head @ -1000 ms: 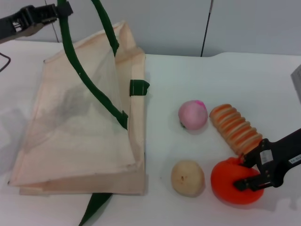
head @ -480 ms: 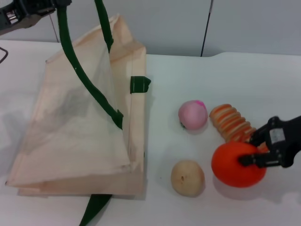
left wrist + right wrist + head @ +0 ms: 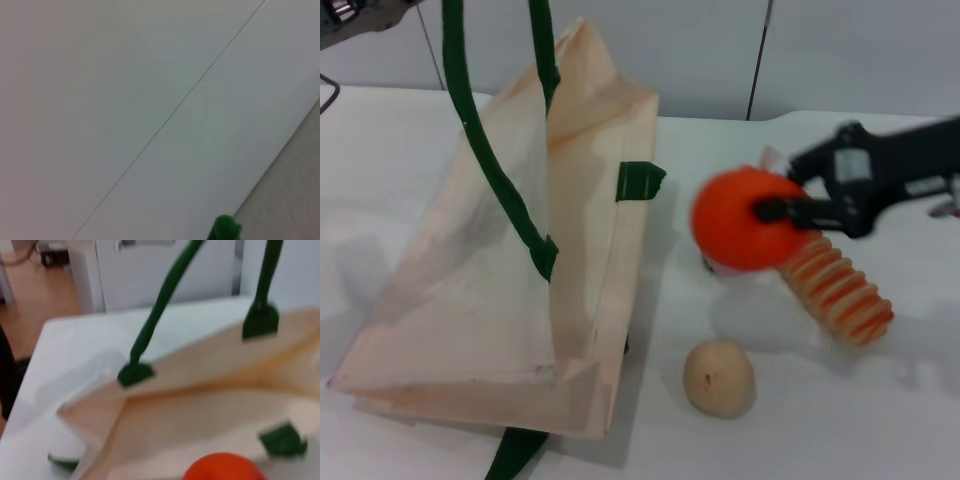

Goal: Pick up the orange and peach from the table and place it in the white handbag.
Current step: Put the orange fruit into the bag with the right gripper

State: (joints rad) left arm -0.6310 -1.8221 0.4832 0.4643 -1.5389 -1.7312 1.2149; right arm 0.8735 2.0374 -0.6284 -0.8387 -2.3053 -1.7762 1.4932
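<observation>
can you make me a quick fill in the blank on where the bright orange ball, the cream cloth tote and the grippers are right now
1. The right gripper is shut on the smooth bright ____ ball, held above the table.
2. The large cream cloth tote bag has dark ____ strap handles.
3. The beige-tan dimpled ball rests on the white ____.
4. The ridged striped roll lies on the robot's ____ side of the tote.

Missing words: orange; green; table; right

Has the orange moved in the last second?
Yes. The orange, gripped by the right gripper, has risen off the table, from beside the beige ball toward the white handbag.
</observation>
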